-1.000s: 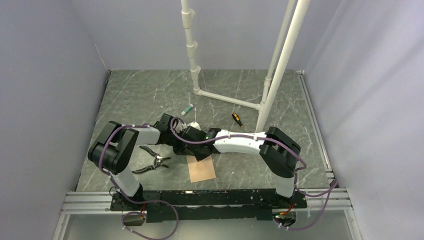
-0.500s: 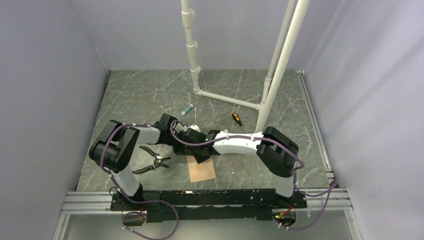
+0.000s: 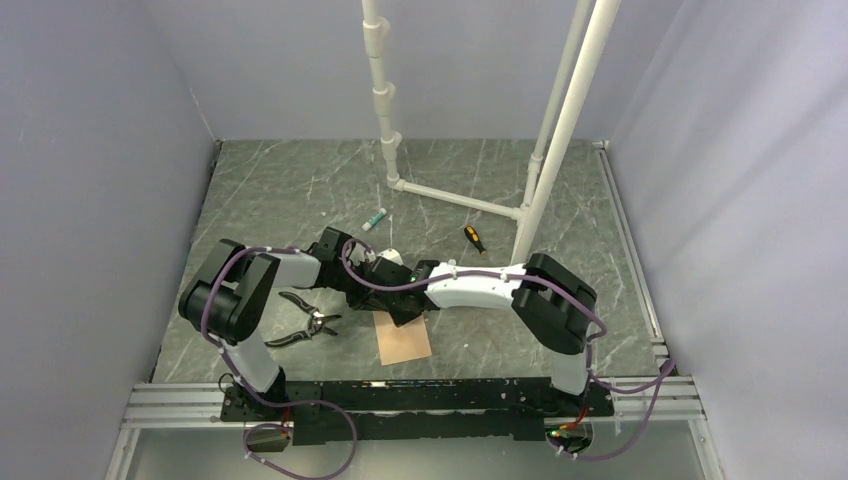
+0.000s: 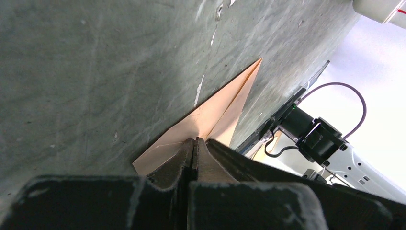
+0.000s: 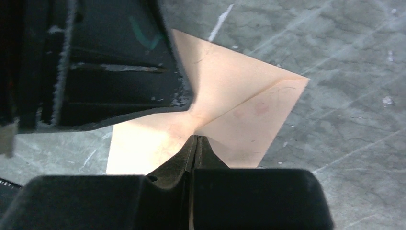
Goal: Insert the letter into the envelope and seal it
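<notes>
The envelope [image 5: 239, 91] is pinkish-tan paper with diagonal seam lines and lies flat on the grey marbled table. In the top view its near part [image 3: 405, 342] shows below both wrists. My right gripper [image 5: 195, 137] is shut, its tips resting where the seams meet. My left gripper [image 4: 194, 140] is shut too, its tips down on the envelope [image 4: 218, 109]; its black body shows in the right wrist view [image 5: 110, 72] on the envelope's far left part. In the top view the left gripper [image 3: 390, 302] and right gripper [image 3: 410, 306] meet over the envelope's far edge. The letter shows in no view.
Black pliers [image 3: 305, 324] lie left of the envelope. A green-and-white marker [image 3: 374, 219] and an orange-handled screwdriver [image 3: 473, 238] lie farther back. A white pipe frame [image 3: 455, 198] stands at the back. A metal rail [image 3: 420, 392] runs along the near edge.
The right arm has shifted slightly to the left since the earliest frame. The envelope and the left arm stay where they were.
</notes>
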{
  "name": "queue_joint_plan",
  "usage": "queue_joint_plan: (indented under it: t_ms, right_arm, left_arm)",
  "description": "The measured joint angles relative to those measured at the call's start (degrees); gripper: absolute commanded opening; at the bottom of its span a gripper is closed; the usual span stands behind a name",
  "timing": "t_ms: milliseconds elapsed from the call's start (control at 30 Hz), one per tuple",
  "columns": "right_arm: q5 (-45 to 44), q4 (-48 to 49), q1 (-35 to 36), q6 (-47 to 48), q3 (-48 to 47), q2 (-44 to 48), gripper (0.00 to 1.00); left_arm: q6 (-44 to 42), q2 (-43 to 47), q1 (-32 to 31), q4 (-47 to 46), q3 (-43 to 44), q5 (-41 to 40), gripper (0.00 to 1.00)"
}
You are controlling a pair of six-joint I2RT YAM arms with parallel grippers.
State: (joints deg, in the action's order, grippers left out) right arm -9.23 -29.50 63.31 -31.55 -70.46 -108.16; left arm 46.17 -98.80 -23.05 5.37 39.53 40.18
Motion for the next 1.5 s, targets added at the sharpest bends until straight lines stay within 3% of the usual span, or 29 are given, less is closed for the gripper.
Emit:
queue_joint_plan:
  t_ms: [667,967,1500]
  right_arm:
    - [-2.9,-6.4,-3.6,-5.2,-4.2,-2.6,0.00]
    - [-4.3,-3.5,0.6,1.0,-2.2,-1.6,0.00]
    - [-2.1,4.8,3.7,3.1,1.8,1.0,0.00]
  left_arm:
    - [-0.5,-0.9,0.2,-0.5,0.0,1.4,0.02]
    - [0.0,-1.1,0.4,-0.5,0.0,1.6,0.02]
    - [0.3,-1.5,0.7,-0.6,0.0,2.5,0.03]
